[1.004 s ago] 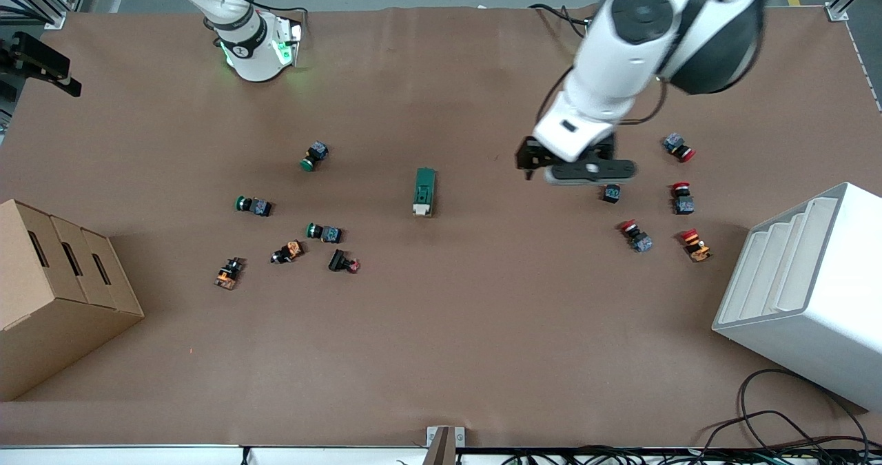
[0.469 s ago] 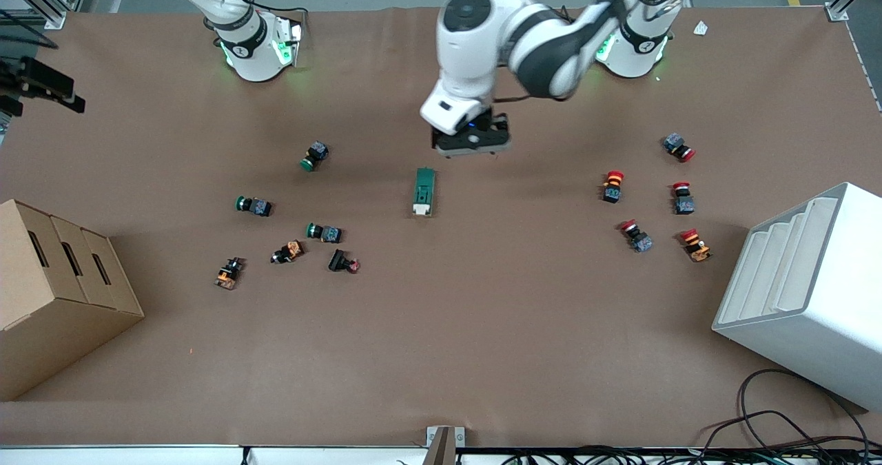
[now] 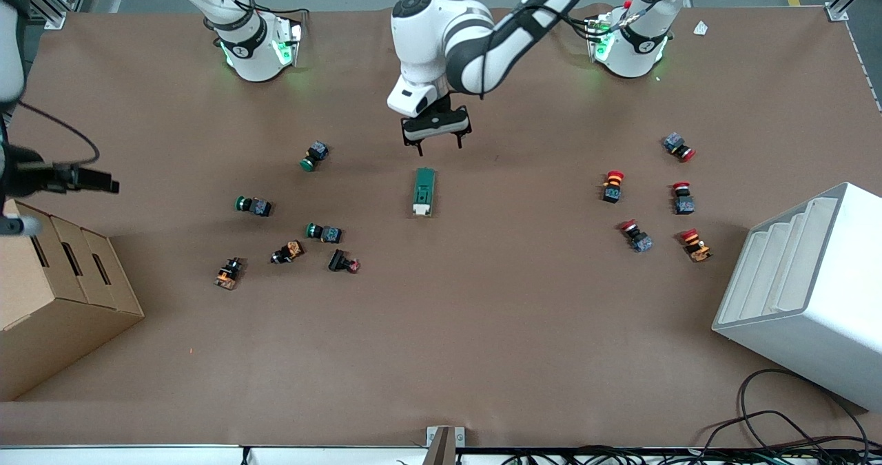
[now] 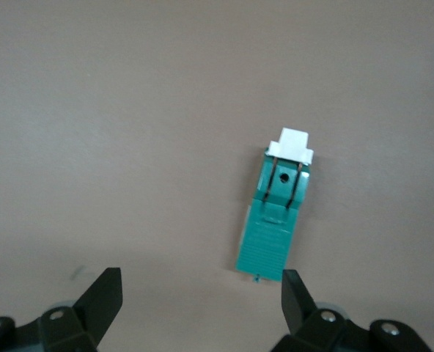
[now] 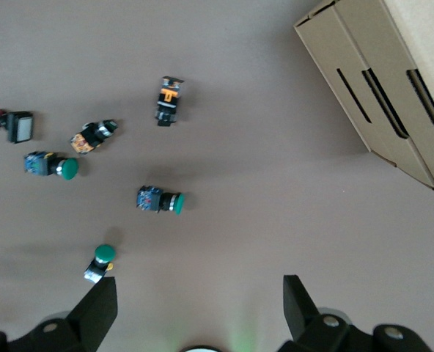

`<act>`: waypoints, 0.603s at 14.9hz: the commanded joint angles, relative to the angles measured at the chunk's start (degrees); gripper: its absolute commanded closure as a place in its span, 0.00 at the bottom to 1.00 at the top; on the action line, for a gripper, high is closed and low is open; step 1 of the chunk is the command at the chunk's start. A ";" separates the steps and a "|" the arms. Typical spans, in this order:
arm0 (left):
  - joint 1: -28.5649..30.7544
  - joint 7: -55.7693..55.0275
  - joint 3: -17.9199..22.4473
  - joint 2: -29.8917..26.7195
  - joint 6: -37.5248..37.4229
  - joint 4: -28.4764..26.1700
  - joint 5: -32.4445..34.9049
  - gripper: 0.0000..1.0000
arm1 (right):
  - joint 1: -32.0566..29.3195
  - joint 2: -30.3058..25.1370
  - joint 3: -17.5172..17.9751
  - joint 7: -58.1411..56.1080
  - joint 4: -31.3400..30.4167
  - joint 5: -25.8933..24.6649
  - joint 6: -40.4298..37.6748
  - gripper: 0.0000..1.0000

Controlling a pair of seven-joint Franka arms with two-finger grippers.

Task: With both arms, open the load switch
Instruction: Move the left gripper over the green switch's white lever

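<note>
The load switch [image 3: 424,191] is a dark-green block lying flat in the middle of the table, its white lever [image 3: 421,209] at the end nearer the front camera. My left gripper [image 3: 438,145] hangs open over the bare table just past the switch's green end. In the left wrist view the switch [image 4: 276,213] lies ahead of the open left gripper [image 4: 200,290], off to one side near one fingertip [image 4: 294,287], with nothing between the fingers. My right gripper [image 5: 199,293] is open and empty, high over the right arm's end of the table.
Green push buttons [image 3: 315,155] [image 3: 253,205] [image 3: 324,231] and orange-and-black parts [image 3: 229,273] lie toward the right arm's end. Red push buttons [image 3: 612,185] [image 3: 682,198] lie toward the left arm's end. A cardboard box [image 3: 55,293] and a white stepped bin [image 3: 806,279] stand at the table's ends.
My left arm has swung from over the red push buttons to the middle of the table, and its gripper now hangs by the load switch. The switch has not moved.
</note>
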 commanded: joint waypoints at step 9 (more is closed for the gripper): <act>-9.18 -27.73 0.38 7.52 0.36 -4.74 30.05 0.06 | 14.68 0.45 1.16 47.46 -2.81 -0.29 -0.78 0.00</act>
